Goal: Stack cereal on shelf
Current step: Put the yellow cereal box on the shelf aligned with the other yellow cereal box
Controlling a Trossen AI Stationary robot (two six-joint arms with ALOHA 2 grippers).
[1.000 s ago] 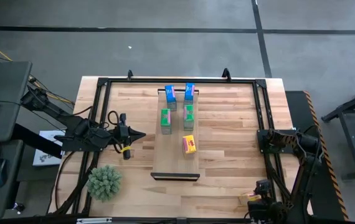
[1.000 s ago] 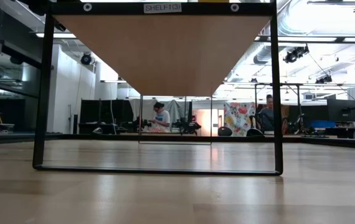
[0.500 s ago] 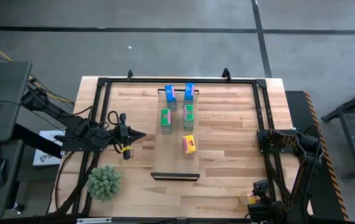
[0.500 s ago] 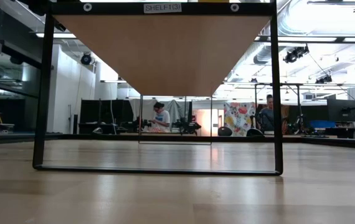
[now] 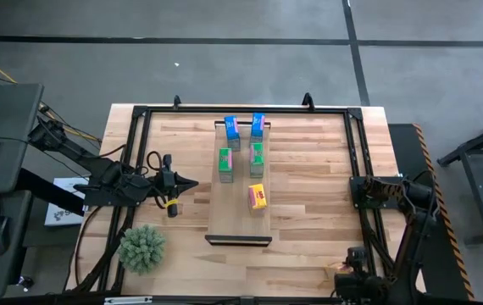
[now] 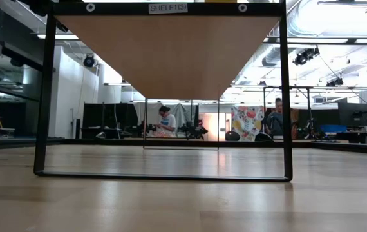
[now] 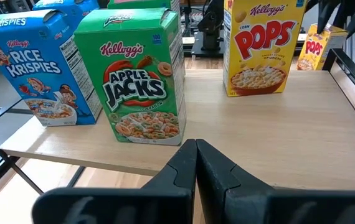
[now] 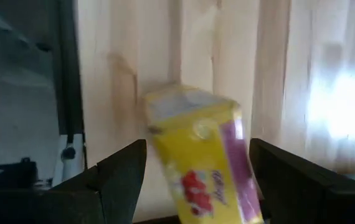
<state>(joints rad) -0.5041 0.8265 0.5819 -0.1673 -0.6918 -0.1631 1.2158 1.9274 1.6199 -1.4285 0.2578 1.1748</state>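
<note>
Reaching: right tool (image 8: 193, 180) at the desk's (image 5: 309, 182) near right corner, fingers spread on either side of a yellow box (image 8: 199, 152), seemingly not yet pinching it.
Axis: box's long side runs forward between the fingers.
Nearer arm: right; left tool (image 7: 196, 165) pressed together, waiting beside the shelf (image 5: 239, 222).
Count on shelf: 2 blue, 2 green, 1 yellow.
Remaining: 1 yellow, off the shelf.
Other: 1 plant (image 5: 142, 246).

overhead, table-level, two wrist views (close)

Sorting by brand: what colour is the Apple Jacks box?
Green; the Apple Jacks box shows best in the left wrist view.
</note>
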